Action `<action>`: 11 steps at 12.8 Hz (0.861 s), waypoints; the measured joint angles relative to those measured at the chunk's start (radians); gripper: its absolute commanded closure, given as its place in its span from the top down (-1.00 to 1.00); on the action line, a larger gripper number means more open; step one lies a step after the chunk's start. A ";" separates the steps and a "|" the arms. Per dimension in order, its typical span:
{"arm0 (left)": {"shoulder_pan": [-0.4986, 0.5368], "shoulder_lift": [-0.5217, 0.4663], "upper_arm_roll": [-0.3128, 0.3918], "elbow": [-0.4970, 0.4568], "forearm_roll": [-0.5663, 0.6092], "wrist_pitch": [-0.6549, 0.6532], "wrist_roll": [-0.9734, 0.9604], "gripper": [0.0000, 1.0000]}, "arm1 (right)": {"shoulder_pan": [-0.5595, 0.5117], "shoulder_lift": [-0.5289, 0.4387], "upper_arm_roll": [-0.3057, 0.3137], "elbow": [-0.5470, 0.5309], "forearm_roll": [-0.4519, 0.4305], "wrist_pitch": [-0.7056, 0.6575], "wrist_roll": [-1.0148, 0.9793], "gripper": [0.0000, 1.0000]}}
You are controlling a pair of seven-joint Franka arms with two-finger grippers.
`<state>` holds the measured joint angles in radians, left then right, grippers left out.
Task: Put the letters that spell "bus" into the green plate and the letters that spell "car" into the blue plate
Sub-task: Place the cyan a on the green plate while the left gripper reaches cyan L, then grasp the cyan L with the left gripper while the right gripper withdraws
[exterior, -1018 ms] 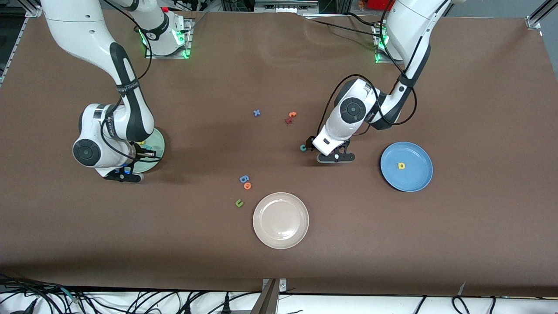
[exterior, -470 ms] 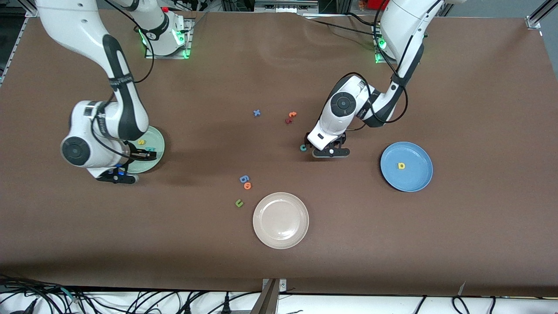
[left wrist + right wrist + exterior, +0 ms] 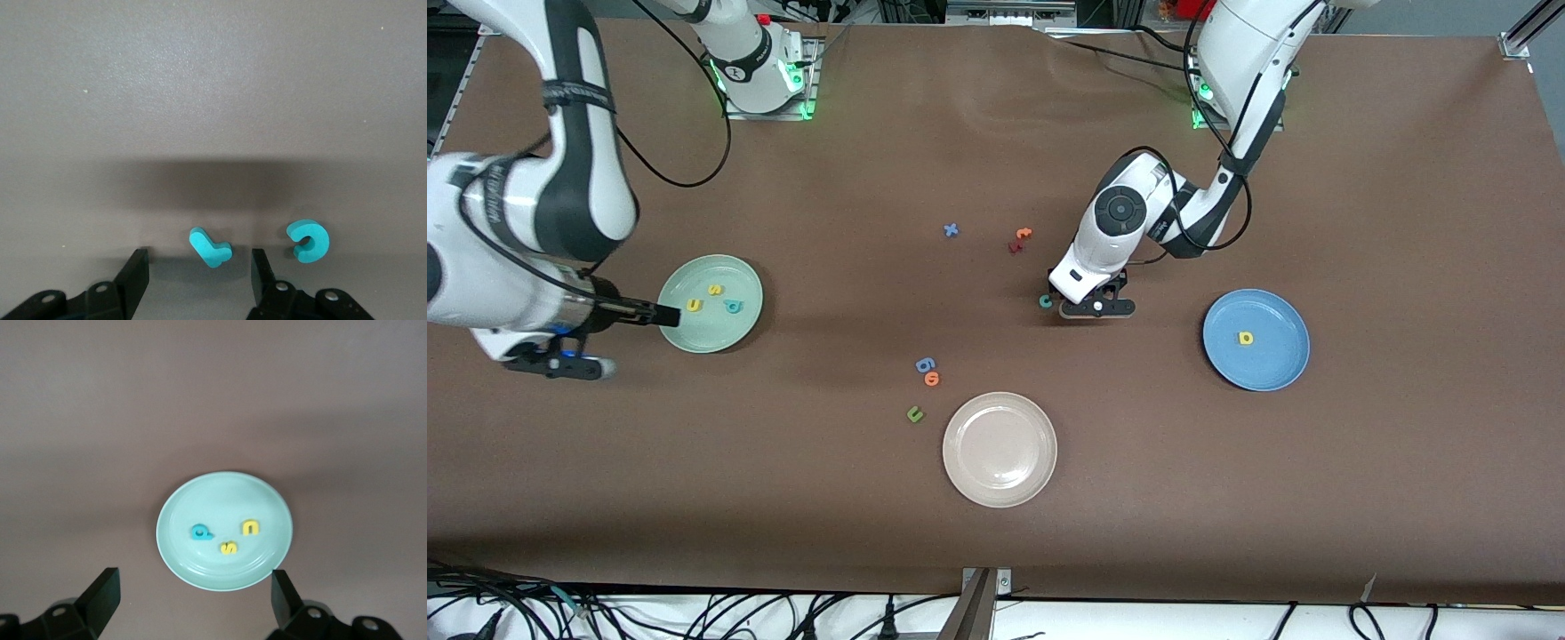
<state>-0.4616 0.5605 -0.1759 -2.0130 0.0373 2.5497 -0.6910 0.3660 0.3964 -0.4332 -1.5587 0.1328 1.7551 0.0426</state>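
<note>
The brown table (image 3: 1405,498) carries three plates. The cream-white plate (image 3: 1000,450) sits nearest the front camera, about midway along. The blue plate (image 3: 1256,339) lies toward the left arm's end, with the yellow "a" (image 3: 1246,338) lying in it. The green plate (image 3: 710,303) lies toward the right arm's end, and all three of its letters lie inside: the yellow "u" (image 3: 693,305), the yellow "s" (image 3: 714,289) and the teal "b" (image 3: 732,307), each apart from the others.

The right gripper (image 3: 193,597) hangs in the air over the table by the green plate's rim, its fingers spread wide and holding nothing.

The left gripper (image 3: 198,270) is down at the table, between the blue plate and the scattered letters. Its fingers (image 3: 135,270) stand partly open on either side of the teal "r" (image 3: 210,246), which lies flat on the table between them; I see gaps on both sides, so nothing is gripped. The teal "c" (image 3: 308,241) lies just beside it, outside the fingers.

Loose on the table: a blue "x" (image 3: 951,230), an orange letter (image 3: 1024,234) touching a dark red letter (image 3: 1015,246), a blue "g" (image 3: 925,364) against another orange letter (image 3: 932,379), and an olive-green "u" (image 3: 914,413).
</note>
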 measured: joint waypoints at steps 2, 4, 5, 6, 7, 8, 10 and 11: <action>-0.007 0.000 0.000 0.000 0.002 0.000 0.000 0.22 | 0.000 0.000 -0.017 0.074 0.000 -0.050 -0.001 1.00; -0.013 0.000 0.002 0.002 0.023 -0.004 -0.003 0.22 | 0.000 0.001 -0.020 0.119 0.000 -0.069 -0.002 1.00; -0.014 0.000 0.002 0.008 0.037 -0.014 -0.010 0.21 | 0.000 0.001 -0.020 0.135 0.000 -0.073 -0.002 1.00; -0.014 0.001 0.003 0.016 0.048 -0.027 -0.015 0.20 | 0.001 0.001 -0.019 0.146 0.000 -0.076 -0.003 1.00; -0.014 0.003 0.003 0.024 0.062 -0.038 -0.021 0.19 | 0.002 0.001 -0.019 0.151 0.000 -0.077 -0.005 1.00; -0.014 0.005 0.004 0.028 0.070 -0.042 -0.028 0.15 | 0.003 0.001 -0.017 0.154 0.000 -0.078 -0.006 1.00; -0.014 0.012 0.004 0.034 0.073 -0.042 -0.031 0.14 | 0.005 0.001 -0.015 0.154 0.000 -0.078 -0.006 1.00; -0.015 0.014 0.004 0.034 0.073 -0.042 -0.031 0.12 | 0.006 0.001 -0.014 0.154 0.000 -0.078 -0.007 1.00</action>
<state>-0.4767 0.5748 -0.1721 -1.9790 0.1100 2.5074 -0.7220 0.3720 0.3978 -0.4473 -1.4047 0.1325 1.6770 0.0360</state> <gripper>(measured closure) 0.427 0.000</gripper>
